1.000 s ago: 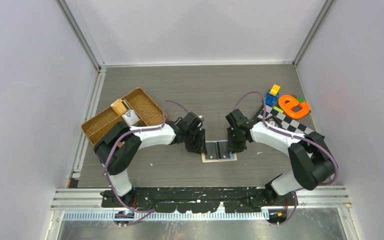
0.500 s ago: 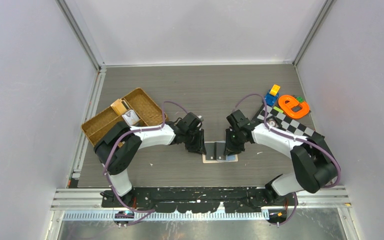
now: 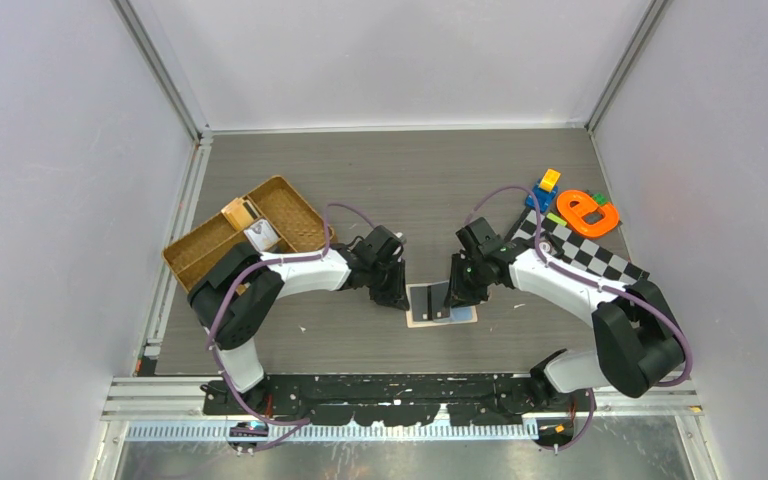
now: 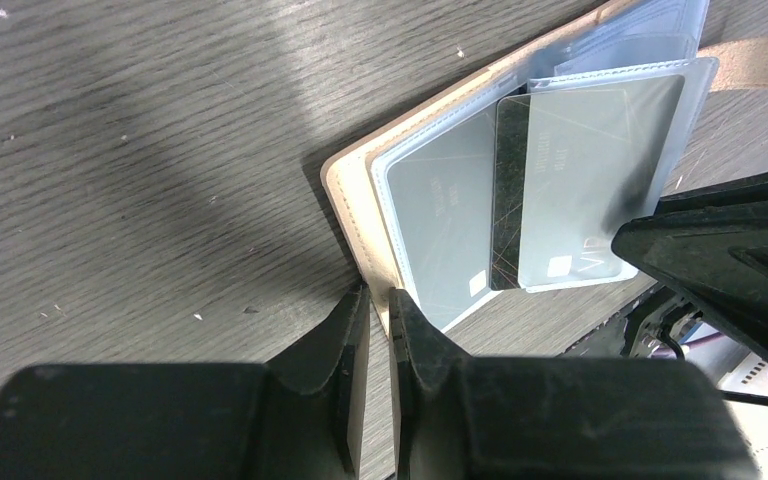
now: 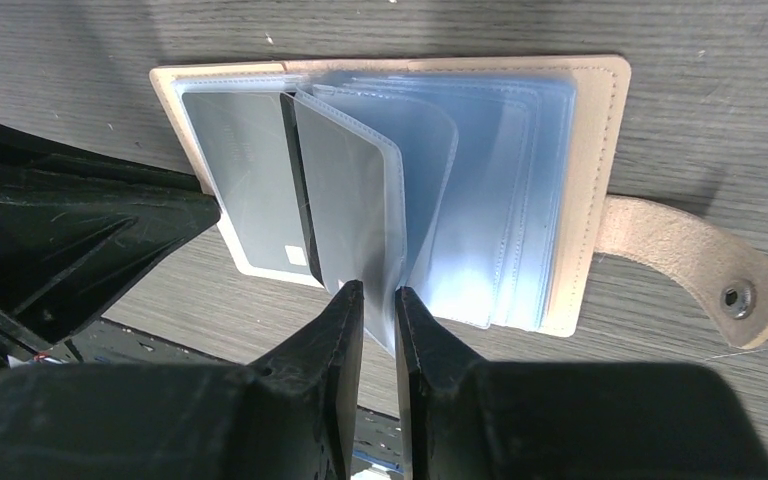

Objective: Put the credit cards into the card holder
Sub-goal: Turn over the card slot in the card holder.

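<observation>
Right arm's elbow has swung outward; the holder [image 3: 441, 303] lies slightly turned on the table [image 3: 360, 170]. Only the wrist views show the grips: left gripper [image 4: 372, 298] clamps its beige cover edge, right gripper [image 5: 372, 292] pinches a clear sleeve [image 5: 425, 200], cards [image 5: 245, 180] already pocketed.

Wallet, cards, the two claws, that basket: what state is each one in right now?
card holder: open, lying flat, clear sleeves fanned out.
snap tab: unfastened, stretched out sideways.
grey-silver card: tucked in a sleeve.
second card: in a lifted sleeve.
left gripper: shut on the card holder's cover edge.
right gripper: shut on a clear sleeve's edge.
wicker tray: holding a few small items.
</observation>
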Motion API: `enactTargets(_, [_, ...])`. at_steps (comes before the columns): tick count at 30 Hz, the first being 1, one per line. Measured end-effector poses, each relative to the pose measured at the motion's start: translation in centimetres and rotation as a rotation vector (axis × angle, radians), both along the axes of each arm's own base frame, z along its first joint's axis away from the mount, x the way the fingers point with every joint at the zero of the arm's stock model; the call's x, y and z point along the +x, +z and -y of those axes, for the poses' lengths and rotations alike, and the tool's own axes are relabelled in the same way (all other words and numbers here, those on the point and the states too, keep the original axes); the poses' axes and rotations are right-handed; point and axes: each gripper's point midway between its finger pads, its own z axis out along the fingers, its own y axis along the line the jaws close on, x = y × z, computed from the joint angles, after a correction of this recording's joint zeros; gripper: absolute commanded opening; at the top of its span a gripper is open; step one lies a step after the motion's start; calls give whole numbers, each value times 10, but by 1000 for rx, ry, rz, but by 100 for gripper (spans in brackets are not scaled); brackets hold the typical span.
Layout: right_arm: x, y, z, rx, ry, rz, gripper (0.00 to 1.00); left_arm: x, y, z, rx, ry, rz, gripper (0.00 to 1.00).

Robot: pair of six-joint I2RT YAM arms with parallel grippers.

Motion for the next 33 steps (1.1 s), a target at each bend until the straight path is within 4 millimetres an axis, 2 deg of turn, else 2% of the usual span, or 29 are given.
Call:
enactTargets(18, [1,8,-7,33,11,-3,24,3,0,-2,-3,7,-4,14])
enactTargets(33, [-2,16,-20,70,36,13,24,2,0,-1,-38,3,-17,14])
